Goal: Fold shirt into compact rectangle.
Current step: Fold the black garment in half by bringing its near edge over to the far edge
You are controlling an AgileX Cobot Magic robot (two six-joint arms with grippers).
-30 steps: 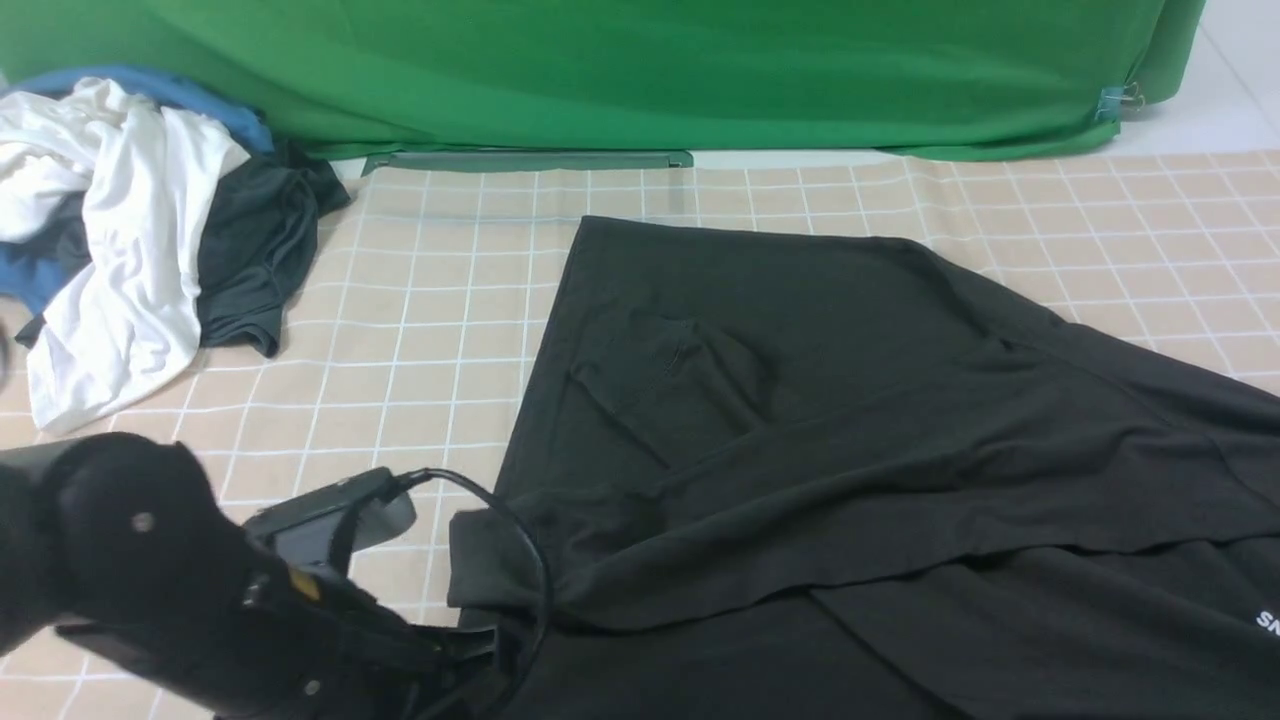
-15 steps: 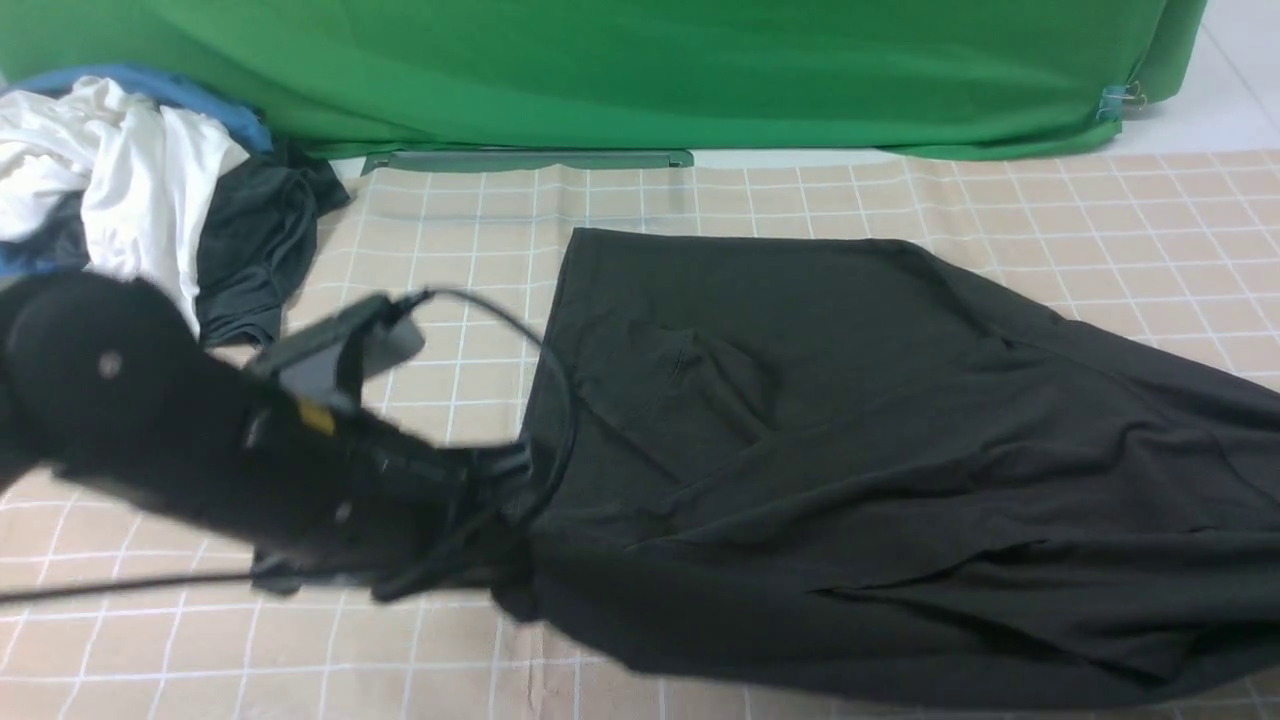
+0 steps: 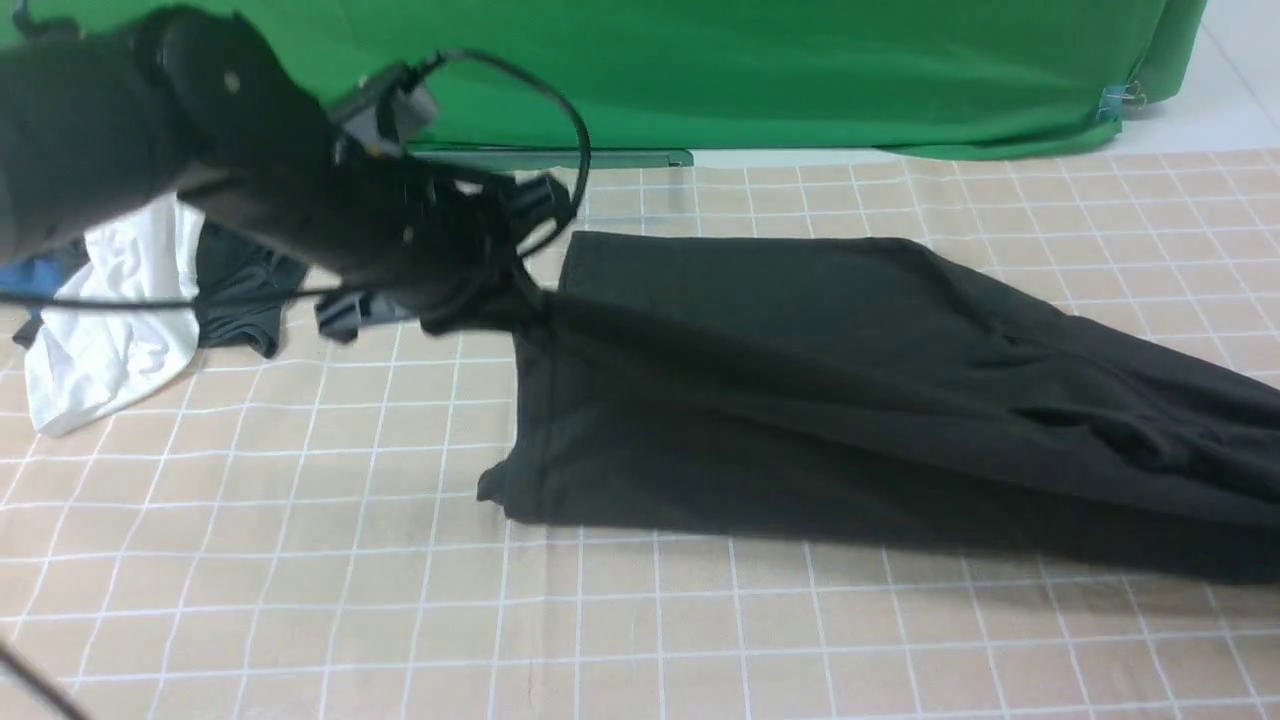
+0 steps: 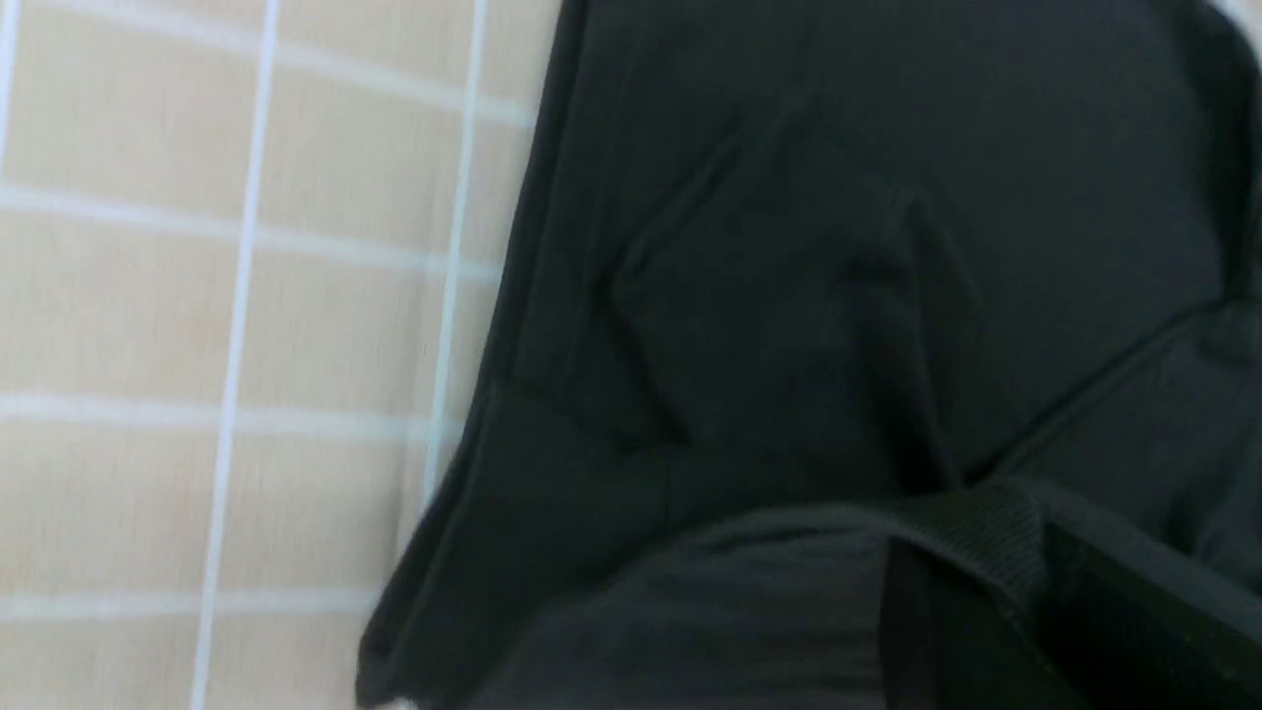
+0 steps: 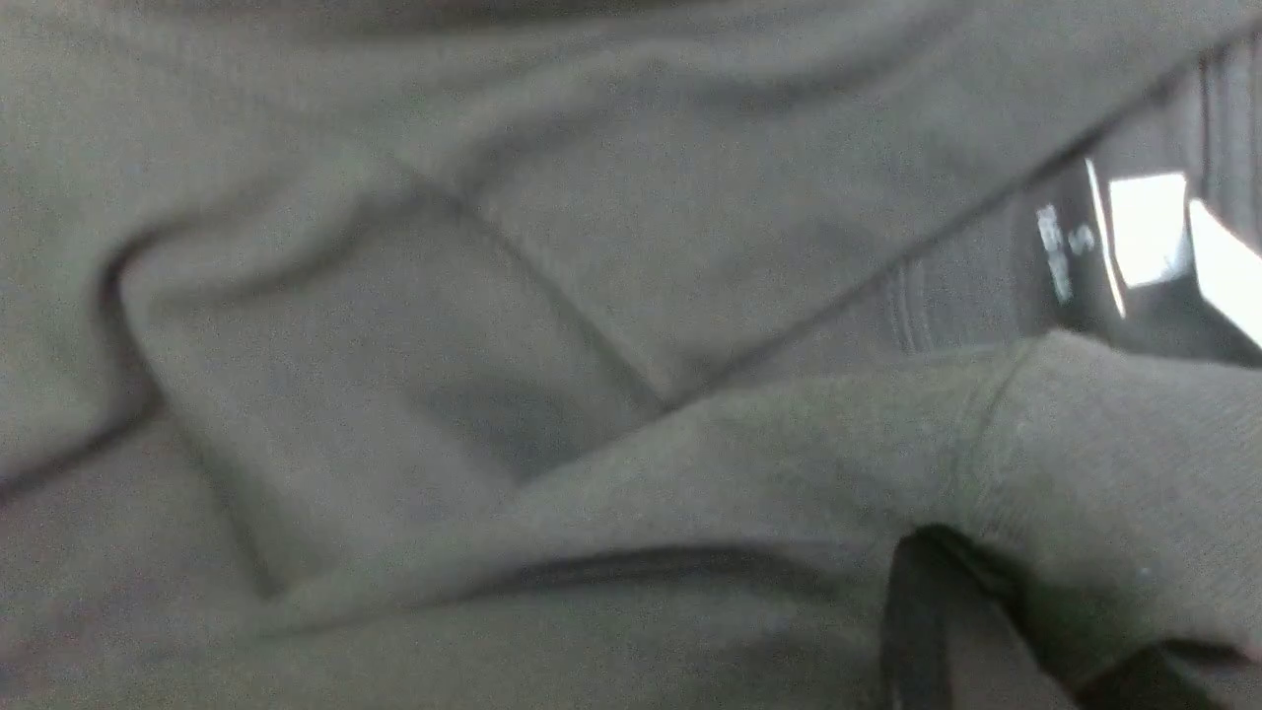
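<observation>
The black shirt (image 3: 800, 400) lies doubled over as a long band on the checked cloth, running off the right edge of the front view. Its white print is hidden there. My left gripper (image 3: 500, 300) hangs near the shirt's far left corner, shut on a bunched edge of it. In the left wrist view the ribbed hem (image 4: 986, 513) drapes over the left gripper (image 4: 986, 602), with the shirt (image 4: 838, 247) below. My right gripper is outside the front view. In its wrist view, shirt fabric (image 5: 394, 345) wraps over the right gripper (image 5: 986, 611), which is shut on it.
A pile of clothes sits at the far left: a white garment (image 3: 100, 340), a dark grey one (image 3: 240, 300) and a blue one (image 3: 40, 275). A green backdrop (image 3: 800, 70) closes the far side. The left arm's cable (image 3: 570, 130) loops above the shirt.
My left arm rose from the near edge and swung to the far side, carrying the shirt's near edge over. The creased flaps and the white lettering are now hidden in the front view.
</observation>
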